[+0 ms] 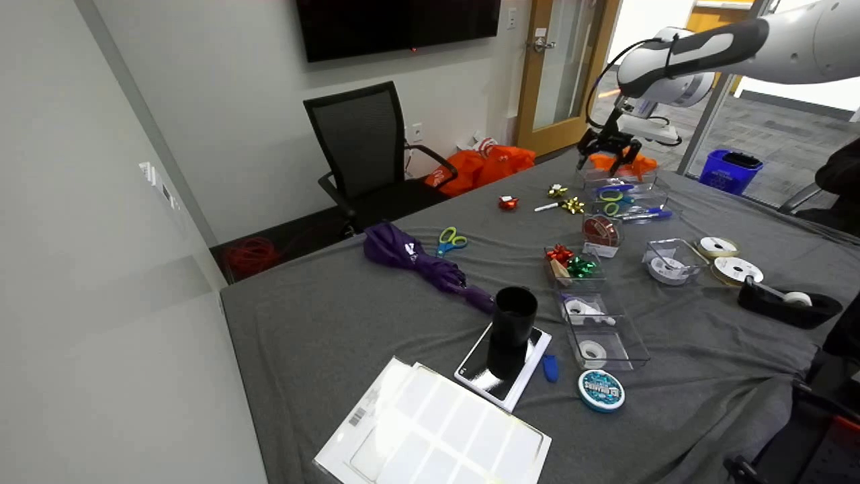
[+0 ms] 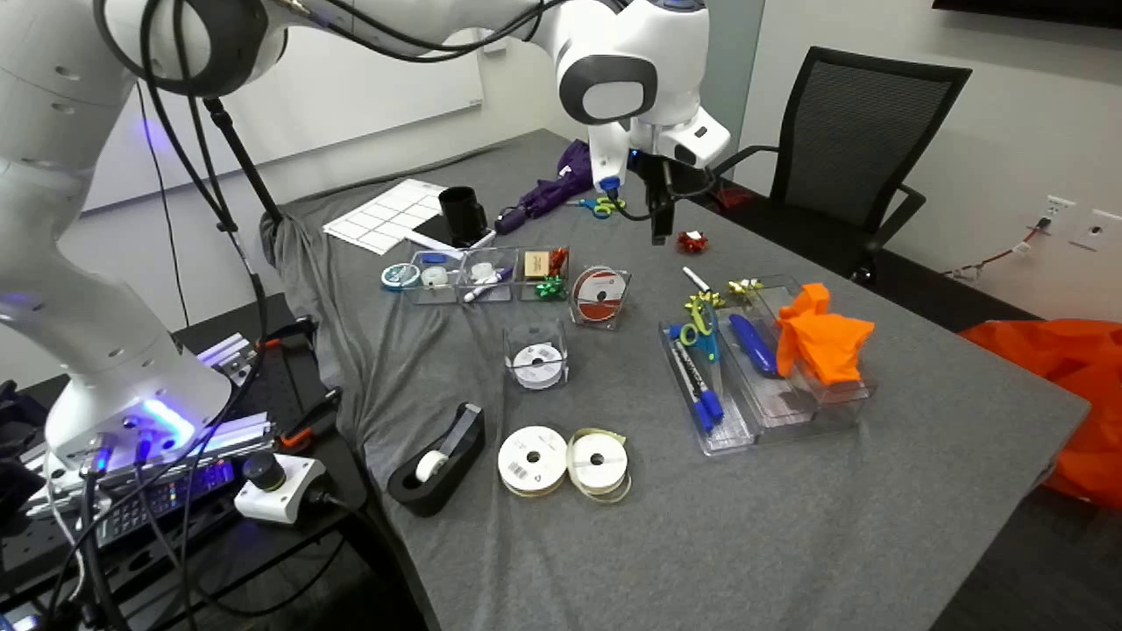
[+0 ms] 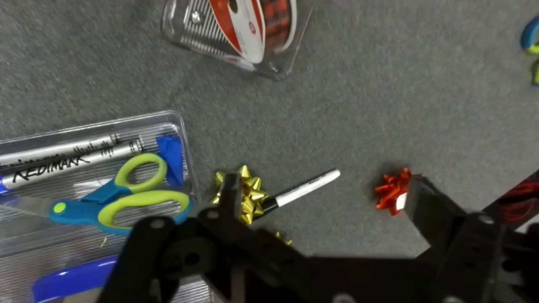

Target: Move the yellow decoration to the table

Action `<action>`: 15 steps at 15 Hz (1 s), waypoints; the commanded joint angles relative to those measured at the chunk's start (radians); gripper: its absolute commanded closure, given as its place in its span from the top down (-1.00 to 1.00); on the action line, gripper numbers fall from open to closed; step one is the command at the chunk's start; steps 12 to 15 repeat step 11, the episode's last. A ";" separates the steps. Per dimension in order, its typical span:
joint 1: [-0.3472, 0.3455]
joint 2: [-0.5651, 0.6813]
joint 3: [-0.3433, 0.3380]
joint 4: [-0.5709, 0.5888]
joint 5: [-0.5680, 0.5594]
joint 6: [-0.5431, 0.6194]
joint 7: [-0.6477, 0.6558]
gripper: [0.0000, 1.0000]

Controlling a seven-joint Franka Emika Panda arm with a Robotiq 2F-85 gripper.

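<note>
In an exterior view, scissors (image 2: pixel 711 337) and markers (image 2: pixel 697 377) lie in a tray (image 2: pixel 732 443) on the table (image 2: pixel 789 526), two bows (image 2: pixel 745 286) just behind it; left of it lie two ribbon spools (image 2: pixel 532 478), then the tape dispenser (image 2: pixel 451 469); farther behind, the mug (image 2: pixel 460 217) stands left of the umbrella (image 2: pixel 554 190).

you have your gripper (image 2: pixel 650 244) hanging above the grey-draped table (image 2: pixel 789 526); two gold bows (image 2: pixel 706 300) lie near a white pen (image 2: pixel 697 280) and a clear tray (image 2: pixel 738 429) holding scissors (image 2: pixel 711 343) and blue-capped markers (image 2: pixel 693 375), while a red bow (image 2: pixel 692 242) lies apart.
</note>
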 commanded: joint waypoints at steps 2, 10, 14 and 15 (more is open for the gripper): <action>-0.007 -0.162 0.044 -0.228 0.006 -0.077 -0.183 1.00; -0.014 -0.082 0.042 -0.100 -0.012 -0.072 -0.110 1.00; -0.014 -0.082 0.042 -0.100 -0.012 -0.072 -0.110 1.00; -0.014 -0.082 0.042 -0.100 -0.012 -0.072 -0.110 1.00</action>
